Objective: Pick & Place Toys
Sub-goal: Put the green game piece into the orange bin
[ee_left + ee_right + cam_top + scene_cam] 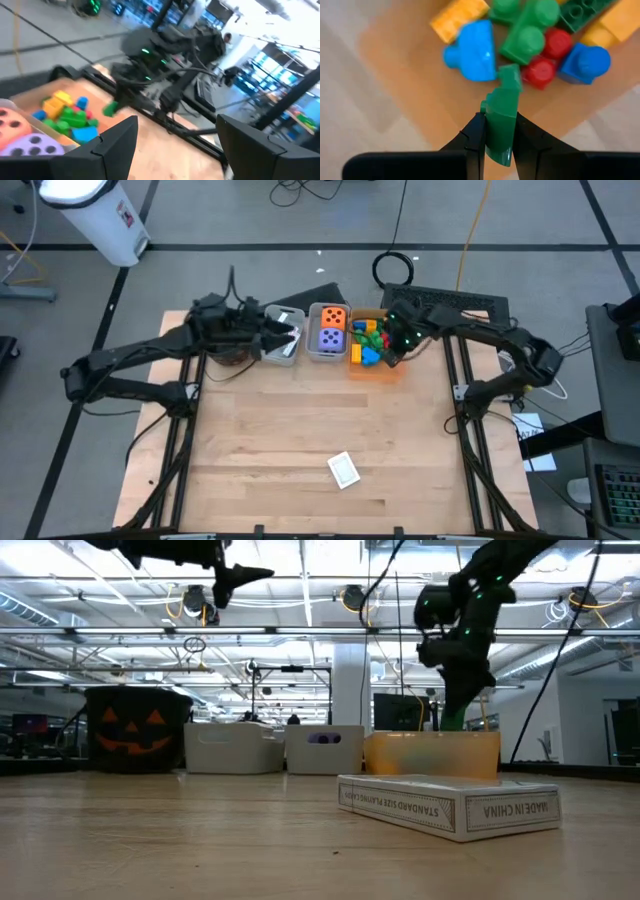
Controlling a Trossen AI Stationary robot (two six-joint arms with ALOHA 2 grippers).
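Right gripper pinching glossy green studded plastic block; left gripper spread.

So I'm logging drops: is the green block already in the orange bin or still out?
Still out: the right gripper jaws pinch the green block above the orange bin.

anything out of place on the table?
One stray: a card box lies alone, askew, on the near part of the table, far from the bins at the back edge. Nothing spilled or damaged.
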